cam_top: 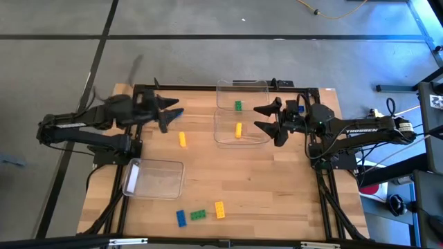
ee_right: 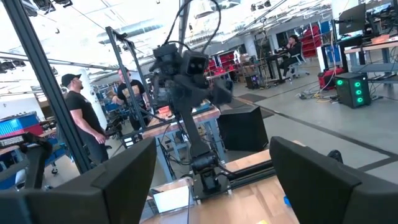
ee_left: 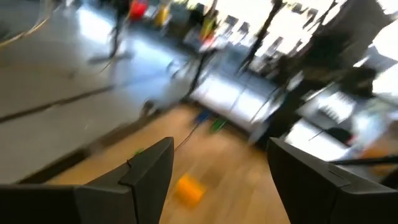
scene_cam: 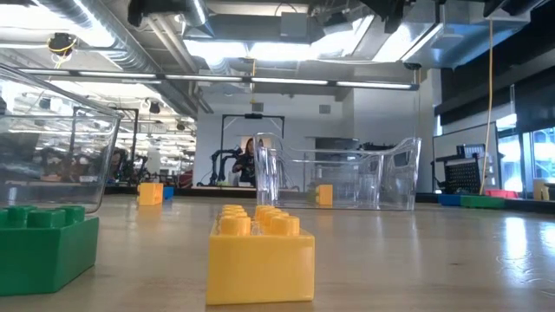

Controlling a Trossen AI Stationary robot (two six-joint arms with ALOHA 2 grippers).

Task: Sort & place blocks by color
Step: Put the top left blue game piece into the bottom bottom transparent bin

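Note:
My left gripper [cam_top: 172, 114] hangs open above the table's far left part. A yellow block [cam_top: 183, 139] lies on the wood a little nearer than it and shows beyond its fingers [ee_left: 188, 188]. My right gripper [cam_top: 261, 119] hangs open beside the two clear bins at the far middle. The farther bin [cam_top: 242, 91] holds a green block [cam_top: 238, 106]; the nearer bin [cam_top: 241, 138] holds a yellow block [cam_top: 239, 130]. A blue block [cam_top: 181, 218], a green block [cam_top: 199, 215] and a yellow block [cam_top: 220, 209] lie by the near edge.
A third clear bin [cam_top: 154, 178] stands at the near left. A blue block [ee_left: 202, 116] and a green one [ee_left: 216, 125] lie at the far right under the right arm. Black frame rails [cam_top: 208, 88] border the table. People stand in the room beyond [ee_right: 81, 112].

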